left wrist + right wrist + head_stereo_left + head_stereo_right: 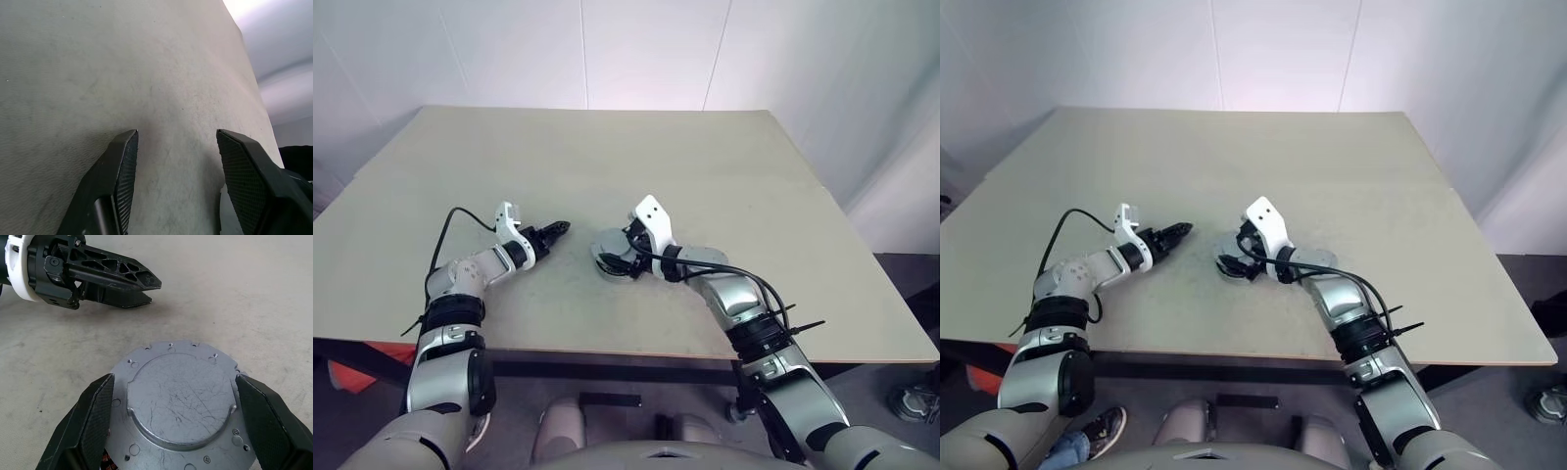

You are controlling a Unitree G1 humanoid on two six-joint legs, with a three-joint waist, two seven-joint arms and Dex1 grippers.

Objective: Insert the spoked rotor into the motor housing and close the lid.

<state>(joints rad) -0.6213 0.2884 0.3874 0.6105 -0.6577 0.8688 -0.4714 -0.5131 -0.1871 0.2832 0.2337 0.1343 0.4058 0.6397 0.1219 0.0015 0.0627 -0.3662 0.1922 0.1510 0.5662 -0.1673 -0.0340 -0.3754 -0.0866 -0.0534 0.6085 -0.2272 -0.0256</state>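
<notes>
Your right gripper (171,421) is at the motor housing (180,399), fingers spread wide, one on each side of the round grey shell. From the wrist view I can't tell whether the pads (95,411) touch the rim or sit just off it. Nothing is pinched yet.

Left gripper (551,232) hangs just beside the housing on your left, low over the table (607,157), pointing at it. Its fingers stand apart with bare tabletop between them; it carries nothing.

Step, as I read it: you're at the housing, either lining up a grasp or steadying it. I can't pick out the rotor as a separate part, so I can't say how much of the task is done.

The housing sits flat on the table, near its middle and closer to your edge. The face turned up is a plain scratched silver plate with a raised round centre and small holes around the flange. A bit of coppery winding shows at the lower edge, so it looks open side up, with the lid lying on it not fully seated. That's a judgement.

Next move calls for closing squarely across the shell's widest line, then checking whether the lid is fully seated. The shell is smooth metal and round, so an off-centre pinch may squirt it sideways.
</notes>
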